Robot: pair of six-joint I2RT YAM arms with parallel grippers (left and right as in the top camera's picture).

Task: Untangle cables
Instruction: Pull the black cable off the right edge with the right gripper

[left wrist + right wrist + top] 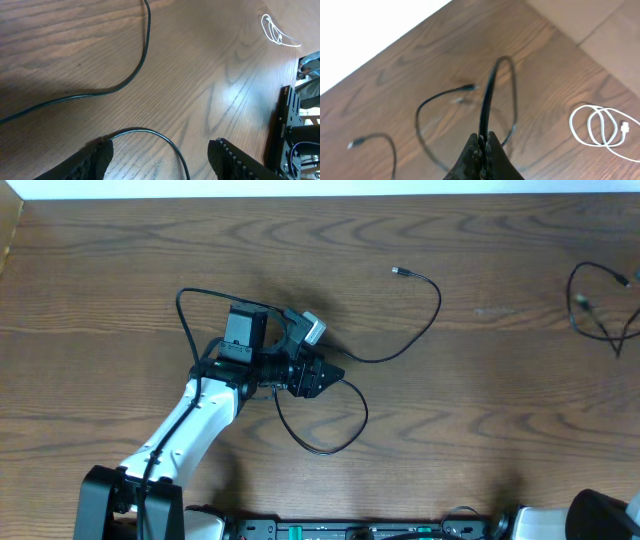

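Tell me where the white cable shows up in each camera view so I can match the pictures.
Overhead: not in it.
Left wrist: white cable at top right, coiled near the far edge.
Right wrist: lower right, coiled flat on the wood.
Shared landmark: the brown wooden table.

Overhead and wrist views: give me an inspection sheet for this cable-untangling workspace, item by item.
Surface: wooden table, bare grain, no spill seen.
Job's things: long black cable spread mid-table; white cable coiled on its own; second black cable held up off the wood.
Clutter: nothing seen.
Grippers: left gripper open, low over a loop of the long black cable; right gripper shut on the second black cable.
Cables: robot lead loops off the left wrist.
Surroundings: white strip beyond the far table edge.
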